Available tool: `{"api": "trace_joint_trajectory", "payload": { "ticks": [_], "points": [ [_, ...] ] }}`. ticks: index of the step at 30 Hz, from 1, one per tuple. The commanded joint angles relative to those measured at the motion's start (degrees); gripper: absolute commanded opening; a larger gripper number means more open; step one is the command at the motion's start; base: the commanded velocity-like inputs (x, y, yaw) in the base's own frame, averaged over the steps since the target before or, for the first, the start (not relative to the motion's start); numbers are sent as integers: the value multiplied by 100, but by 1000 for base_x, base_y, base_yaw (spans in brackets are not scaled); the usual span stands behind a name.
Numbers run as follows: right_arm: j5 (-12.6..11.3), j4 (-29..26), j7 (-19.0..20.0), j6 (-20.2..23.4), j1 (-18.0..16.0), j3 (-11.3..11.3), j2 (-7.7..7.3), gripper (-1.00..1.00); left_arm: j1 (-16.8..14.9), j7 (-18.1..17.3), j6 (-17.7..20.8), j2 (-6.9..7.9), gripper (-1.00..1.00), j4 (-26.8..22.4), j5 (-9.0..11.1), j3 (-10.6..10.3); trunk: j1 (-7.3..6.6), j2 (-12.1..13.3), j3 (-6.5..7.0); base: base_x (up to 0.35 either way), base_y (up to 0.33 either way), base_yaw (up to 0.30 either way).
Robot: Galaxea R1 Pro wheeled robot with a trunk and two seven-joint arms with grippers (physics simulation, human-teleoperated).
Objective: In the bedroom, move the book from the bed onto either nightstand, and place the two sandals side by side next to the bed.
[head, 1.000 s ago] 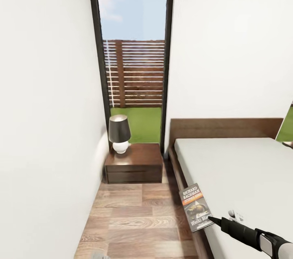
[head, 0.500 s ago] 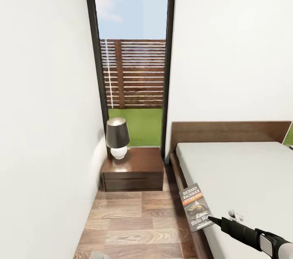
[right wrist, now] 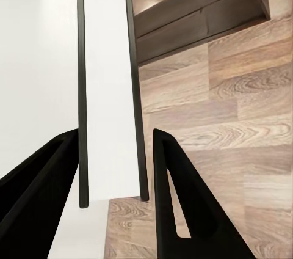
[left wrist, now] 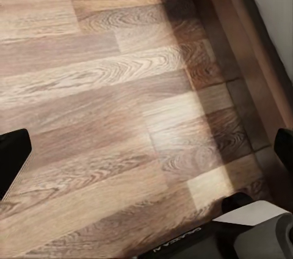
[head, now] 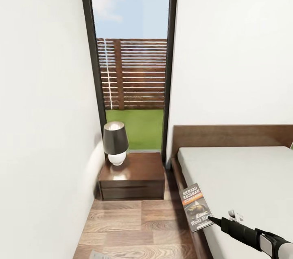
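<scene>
- Book (head: 196,207) held upright off the left edge of the bed (head: 244,177), near the foot end, pinched at its lower right corner by the right gripper (head: 210,220).
- Right wrist view: both dark fingers (right wrist: 177,198) clamped on the book's (right wrist: 108,88) pages, seen edge-on — nightstand (right wrist: 195,8) beyond it.
- Nightstand (head: 132,176) in the corner under the tall window (head: 131,59), between the left wall and the bed's head end, well apart from the book; a dark-shaded lamp (head: 115,143) stands on its back left corner.
- Left gripper (left wrist: 146,161) over bare plank floor (left wrist: 110,88) beside the bed frame — fingers (left wrist: 11,155) spread wide, holding nothing.
</scene>
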Motion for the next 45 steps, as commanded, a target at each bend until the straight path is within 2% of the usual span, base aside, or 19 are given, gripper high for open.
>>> {"api": "trace_joint_trajectory", "payload": {
  "ticks": [1,45],
  "points": [
    [-70,12,28,57,-6,-7,1,-100,-2,-12,-27,1,100,4,-61,47,5,-4,-2,322,0,0],
    [-67,12,26,57,-6,-7,2,-100,-3,-12,-27,1,100,4,-61,47,5,-4,-2,322,0,0]
  ]
}}
